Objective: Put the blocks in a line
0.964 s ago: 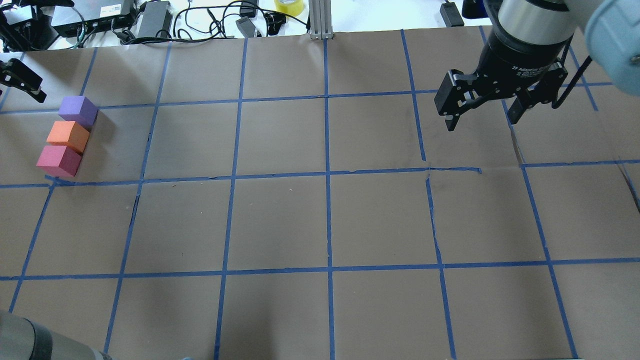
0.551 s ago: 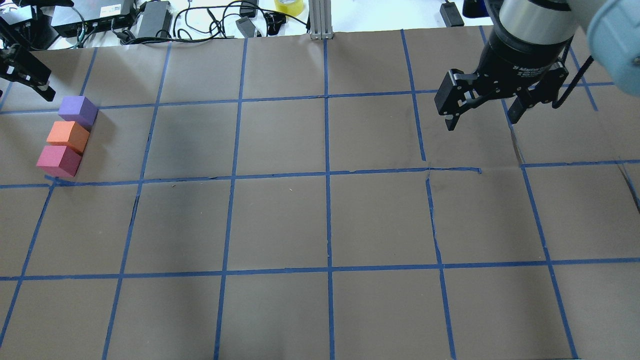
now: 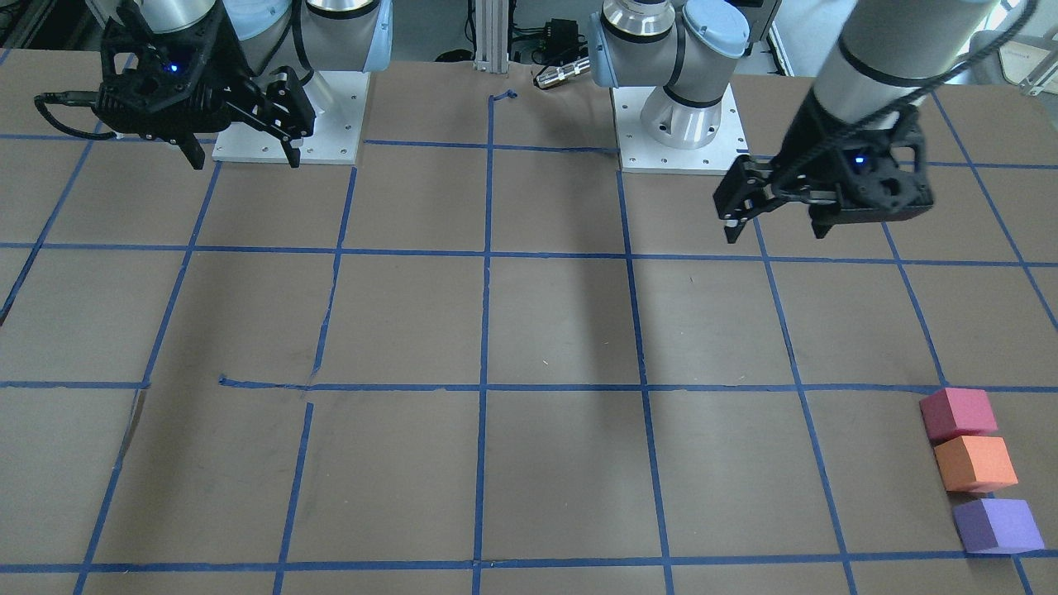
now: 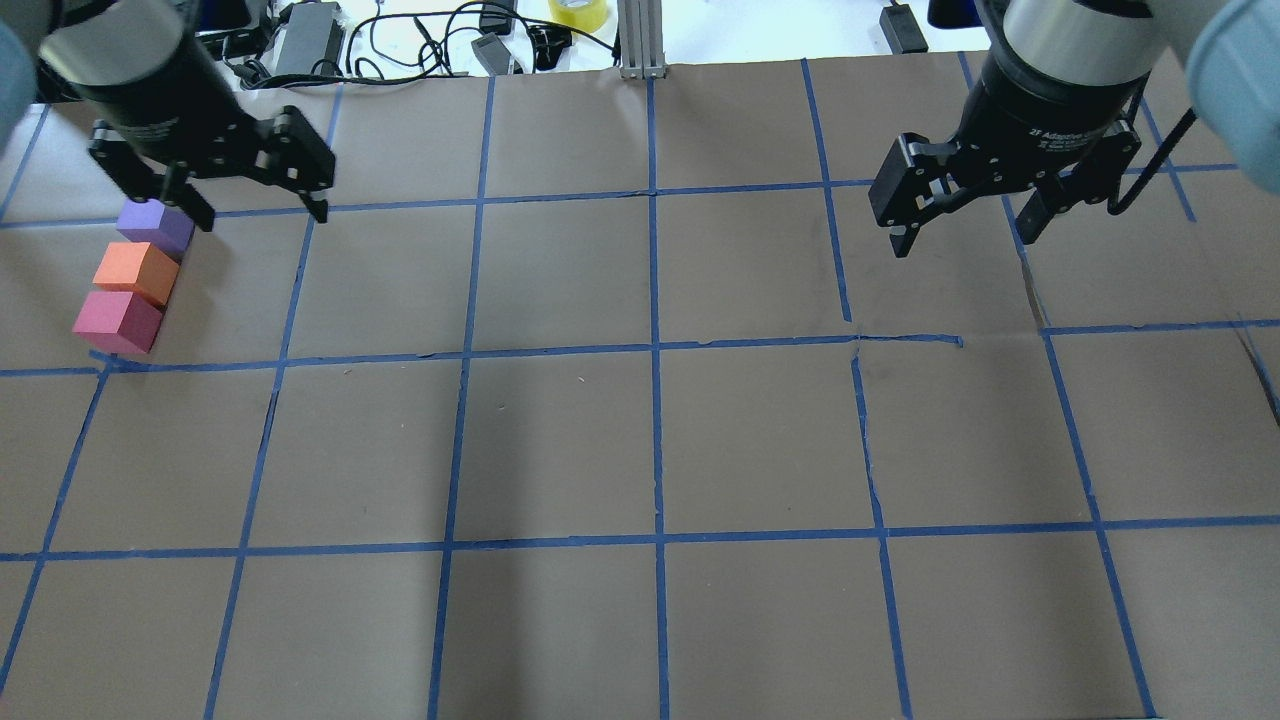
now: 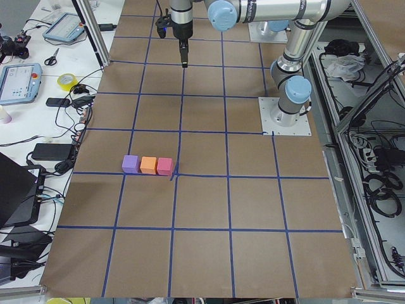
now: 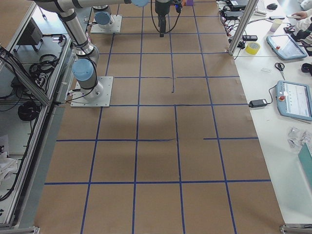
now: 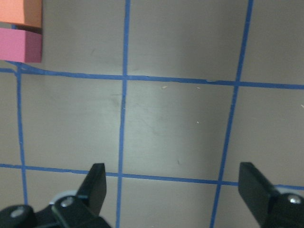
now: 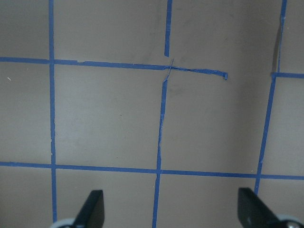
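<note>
Three cubes lie in a touching row at the table's far left: purple point(image 4: 150, 225), orange point(image 4: 135, 272) and pinkish red point(image 4: 117, 322). They also show in the front view: purple point(image 3: 996, 525), orange point(image 3: 975, 463), pinkish red point(image 3: 957, 413). My left gripper point(image 4: 262, 215) is open and empty, raised just right of the purple cube. Its wrist view shows the orange point(image 7: 21, 12) and pinkish red point(image 7: 20, 45) cubes at the top left corner. My right gripper point(image 4: 962, 245) is open and empty, hovering over the far right of the table.
Brown paper with a blue tape grid point(image 4: 655, 350) covers the table. Cables, power bricks and a yellow tape roll point(image 4: 578, 12) lie past the back edge, beside an aluminium post point(image 4: 640, 40). The two arm bases point(image 3: 682, 124) stand at the robot's side.
My left gripper has swung in from the left edge to above the table, just right of the purple cube. The cubes and my right gripper have hardly moved.
</note>
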Motion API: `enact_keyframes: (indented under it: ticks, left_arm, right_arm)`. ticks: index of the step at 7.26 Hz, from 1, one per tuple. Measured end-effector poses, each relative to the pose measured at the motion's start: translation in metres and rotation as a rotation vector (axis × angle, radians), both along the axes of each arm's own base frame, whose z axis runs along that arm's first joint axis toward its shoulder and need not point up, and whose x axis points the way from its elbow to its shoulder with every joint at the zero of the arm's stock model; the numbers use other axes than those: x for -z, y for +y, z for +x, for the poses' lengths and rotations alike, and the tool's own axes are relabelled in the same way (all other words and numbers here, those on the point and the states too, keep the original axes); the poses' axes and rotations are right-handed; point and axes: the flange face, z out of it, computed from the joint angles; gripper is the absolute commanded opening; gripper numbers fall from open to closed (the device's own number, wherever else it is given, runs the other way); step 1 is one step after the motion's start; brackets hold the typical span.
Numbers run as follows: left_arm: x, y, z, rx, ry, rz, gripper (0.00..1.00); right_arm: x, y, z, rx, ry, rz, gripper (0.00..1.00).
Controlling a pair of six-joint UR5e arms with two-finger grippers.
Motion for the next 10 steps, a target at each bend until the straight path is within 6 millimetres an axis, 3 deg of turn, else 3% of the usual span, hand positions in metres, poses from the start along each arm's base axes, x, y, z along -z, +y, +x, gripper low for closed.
enact_keyframes:
  ticks: [1, 2, 5, 10]
  left_arm:
    - [0.001, 0.003, -0.034, 0.041, 0.002, -0.038, 1.00]
    - [0.000, 0.003, -0.048, 0.062, 0.009, -0.064, 1.00]
    - [-0.020, 0.002, -0.039, 0.047, 0.022, -0.119, 1.00]
    - [-0.041, 0.019, -0.032, 0.040, 0.018, -0.090, 1.00]
  right_arm:
    - [-0.002, 0.002, 0.000, 0.001, 0.000, -0.007, 1.00]
    - [-0.004, 0.003, 0.000, 0.001, 0.000, -0.010, 1.00]
    - [-0.012, 0.006, -0.001, -0.002, 0.004, -0.038, 1.00]
    - [-0.014, 0.007, -0.002, -0.008, 0.010, -0.051, 1.00]
